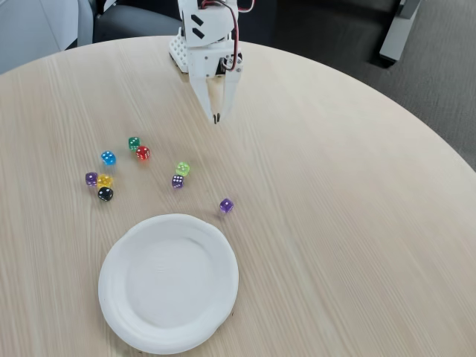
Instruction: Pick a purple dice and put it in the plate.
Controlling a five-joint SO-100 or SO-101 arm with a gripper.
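Nearest the camera sits the white paper plate [169,282], empty, its shallow rim toward the lower edge of the fixed view. Going out from my tool [216,117]: it hangs point-down over bare tabletop [357,223] at the far side, its two tapered fingers drawn almost together at the tips, and it holds nothing.

Closest to the tool along the tabletop is a lime-green die [183,169] with a purple one [178,181] touching or just beside it. Farther toward the plate, standing alone, is the purple dice [226,206] I judge easiest to take, since nothing crowds it. A third purple die [91,178] sits at the left in a cluster with a yellow die [105,181] and a black die [105,194]; a blue die [108,158], a green die [134,143] and a red die [143,152] lie beyond.

That lone cube looks hard, light and glossy, so I expect it to squirt out if pinched on its corners. I would open wider, square my fingers to two opposite flat faces, and close gently at mid-height. It appears turned slightly, so some wrist rotation may be needed.
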